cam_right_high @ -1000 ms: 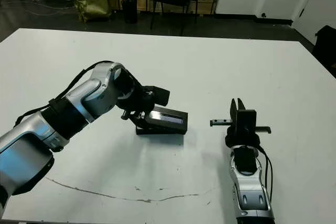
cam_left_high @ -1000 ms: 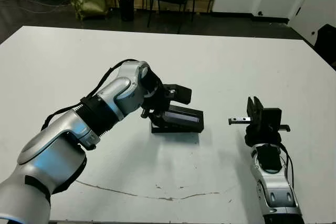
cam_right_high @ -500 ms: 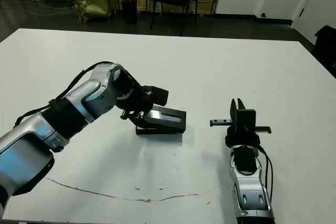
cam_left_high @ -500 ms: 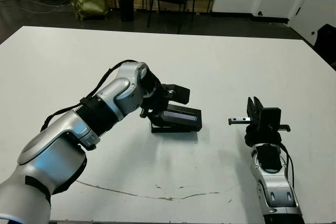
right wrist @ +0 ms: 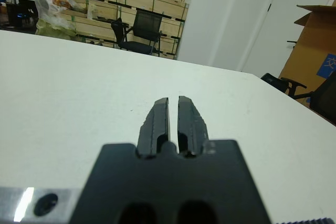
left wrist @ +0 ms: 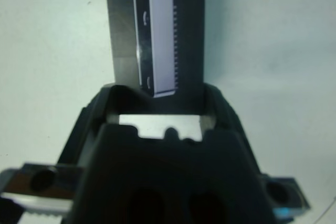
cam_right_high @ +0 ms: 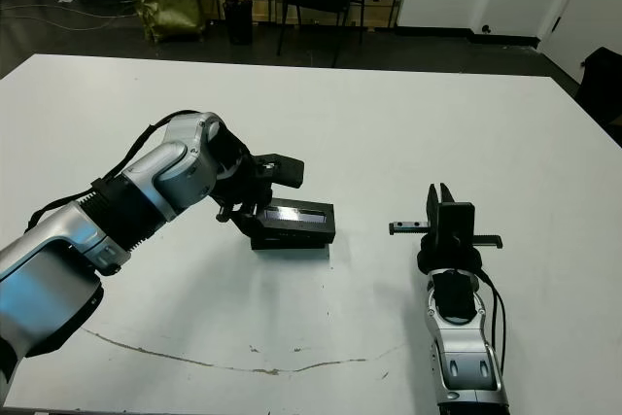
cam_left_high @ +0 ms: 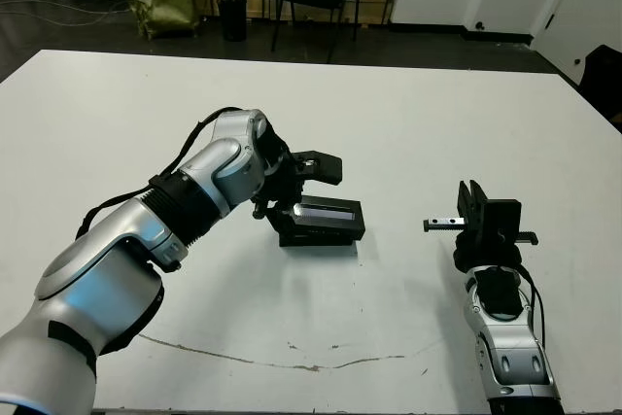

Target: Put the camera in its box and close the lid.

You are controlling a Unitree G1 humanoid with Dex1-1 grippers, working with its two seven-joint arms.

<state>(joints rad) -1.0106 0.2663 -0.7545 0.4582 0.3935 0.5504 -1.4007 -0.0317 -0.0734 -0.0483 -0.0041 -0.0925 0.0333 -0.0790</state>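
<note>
Lid [cam_left_high: 325, 211]: black, pale glossy stripe on top, lying on the box [cam_left_high: 313, 236] mid-table. Left gripper [left wrist: 160, 90]: at the lid's near end, fingers spread wide to either side of it; contact cannot be told. Right gripper [right wrist: 174, 116]: well apart, fingers nearly together, empty.
</note>
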